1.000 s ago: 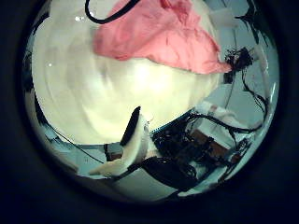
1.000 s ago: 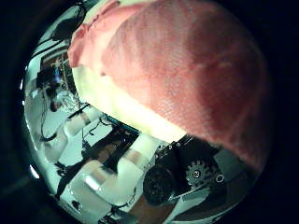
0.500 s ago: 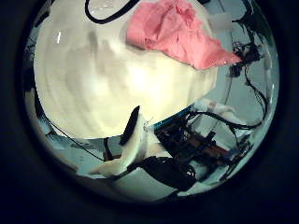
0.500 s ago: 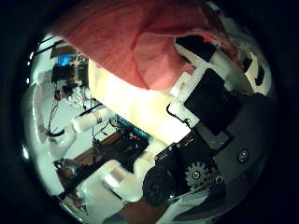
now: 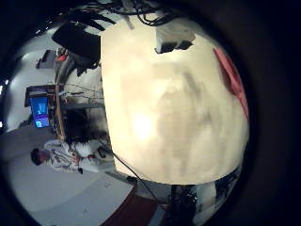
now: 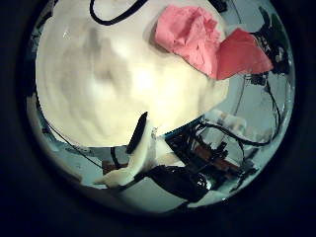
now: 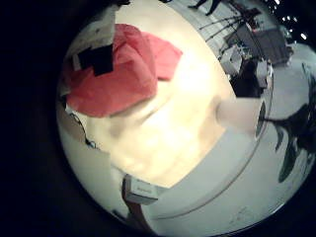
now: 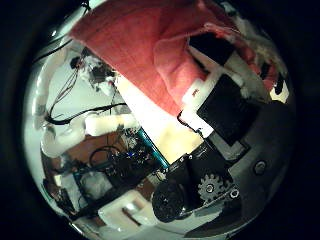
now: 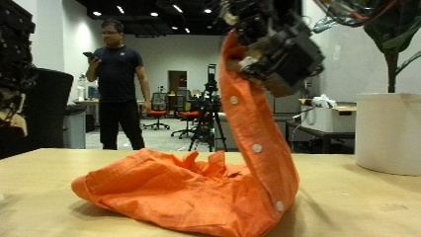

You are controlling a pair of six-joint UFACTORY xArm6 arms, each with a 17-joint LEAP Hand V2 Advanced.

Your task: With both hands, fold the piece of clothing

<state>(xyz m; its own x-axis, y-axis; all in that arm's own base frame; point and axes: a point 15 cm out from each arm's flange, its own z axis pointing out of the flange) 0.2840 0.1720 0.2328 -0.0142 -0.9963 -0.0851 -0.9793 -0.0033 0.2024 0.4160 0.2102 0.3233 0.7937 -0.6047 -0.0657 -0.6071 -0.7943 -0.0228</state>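
Note:
An orange garment (image 9: 185, 193) with a row of white snaps lies bunched on the wooden table (image 9: 52, 217). One edge is pulled up in a tall strip. My right hand (image 9: 277, 44) is above the table, shut on the top of that strip. The right thumb side palm view shows its fingers (image 8: 225, 95) curled on the cloth (image 8: 150, 40). The right little finger side palm view shows the heap (image 7: 118, 74) below. My left hand (image 9: 13, 59) hangs off to the side, away from the garment, open and holding nothing, one finger (image 6: 138, 148) straight. Its palm views show the cloth far off (image 6: 202, 39) (image 5: 233, 80).
A large white planter (image 9: 388, 128) with a plant stands on the table on the right hand's side; it also shows in the right little finger side palm view (image 7: 237, 114). The table's edge (image 6: 59, 138) runs below the left hand.
The right hand's fingers have closed on the garment, which no longer fills its view. The left palm view has shifted, and the garment now sits smaller and farther off.

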